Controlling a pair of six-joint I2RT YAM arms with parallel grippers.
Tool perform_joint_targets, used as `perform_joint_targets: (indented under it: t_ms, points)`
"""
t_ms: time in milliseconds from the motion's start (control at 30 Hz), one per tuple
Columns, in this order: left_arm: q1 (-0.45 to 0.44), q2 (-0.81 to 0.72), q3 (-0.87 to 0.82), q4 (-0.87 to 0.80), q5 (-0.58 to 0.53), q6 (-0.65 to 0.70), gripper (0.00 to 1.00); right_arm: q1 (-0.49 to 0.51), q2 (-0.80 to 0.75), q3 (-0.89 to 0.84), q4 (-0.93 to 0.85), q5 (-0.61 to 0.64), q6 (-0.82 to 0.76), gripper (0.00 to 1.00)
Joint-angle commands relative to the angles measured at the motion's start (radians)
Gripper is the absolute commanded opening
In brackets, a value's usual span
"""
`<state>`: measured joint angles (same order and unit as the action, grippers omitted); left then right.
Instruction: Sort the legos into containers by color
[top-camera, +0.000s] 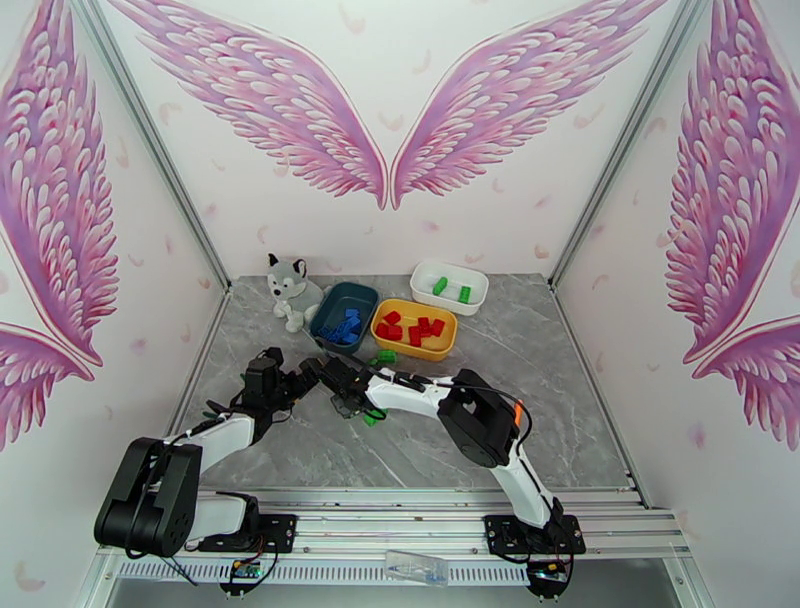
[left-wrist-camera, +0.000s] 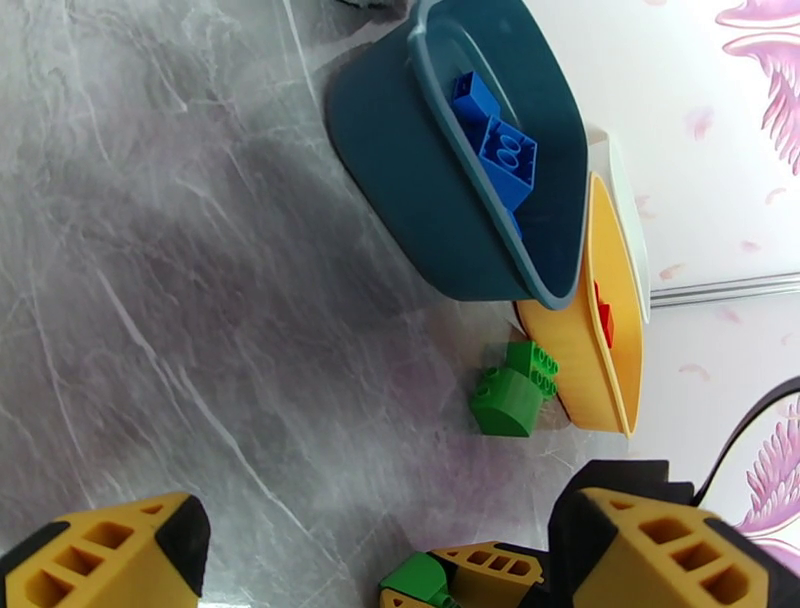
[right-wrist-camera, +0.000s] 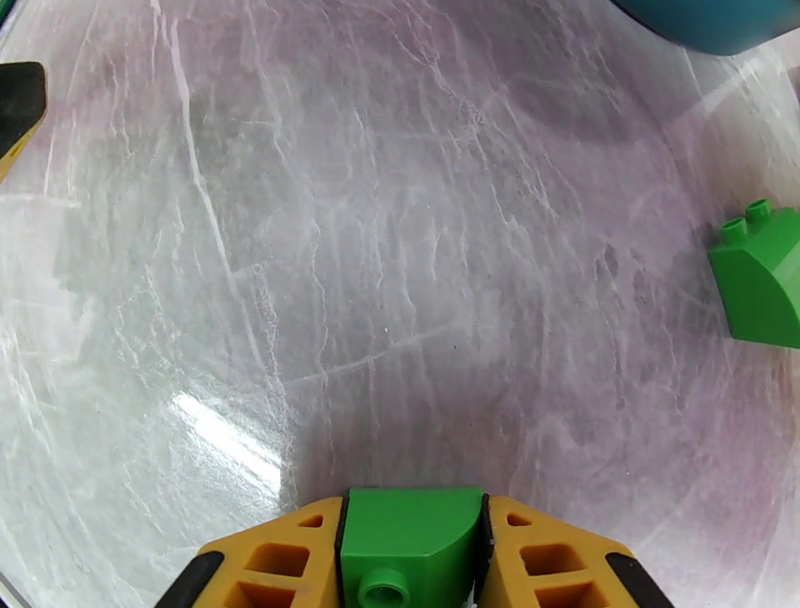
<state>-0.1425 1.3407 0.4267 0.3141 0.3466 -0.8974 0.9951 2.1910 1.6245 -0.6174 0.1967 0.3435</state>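
My right gripper is clamped on a green brick. The right wrist view has it at 6 o'clock, sloped face up and one stud toward the lens, with a yellow finger hard against each side. My left gripper stands wide with nothing between its fingers, which sit at 7 and 5 o'clock in the left wrist view.

That left view takes in more of the far side. The teal tub is at 12 o'clock with blue legos inside. The yellow tub is at 3 o'clock with a red lego peeking over its rim, and a sliver of the white tub shows behind it. Two loose green bricks lie on the marble table at 4 o'clock, just beside the yellow tub's wall. The studded one seems to touch the wall, though I can't be sure from this angle. The held brick shows there too, at 6 o'clock.

The right wrist view catches one loose brick at 3 o'clock and a corner of the teal tub at 1 o'clock.

From above I can see into the tubs. The white one, at 1 o'clock of the yellow, holds green legos, and the yellow holds several red pieces. A plush husky sits at 10 o'clock of the teal tub. My two wrists crowd together on the near side of that tub.
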Motion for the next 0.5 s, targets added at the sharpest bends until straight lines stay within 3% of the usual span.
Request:
perform_joint_targets:
  t_ms: [0, 200, 467]
  points:
    - [-0.011, 0.003, -0.002, 0.076, 0.046, -0.012, 0.99, 0.009, -0.090, -0.039, -0.016, 0.045, -0.014, 0.33]
    - [-0.068, 0.008, 0.024, 0.098, 0.055, 0.004, 0.99, -0.031, -0.220, -0.070, -0.028, 0.146, -0.030, 0.30]
    - [-0.207, 0.081, 0.108, 0.154, 0.130, 0.039, 0.99, -0.228, -0.313, -0.081, 0.007, 0.185, -0.017, 0.30]
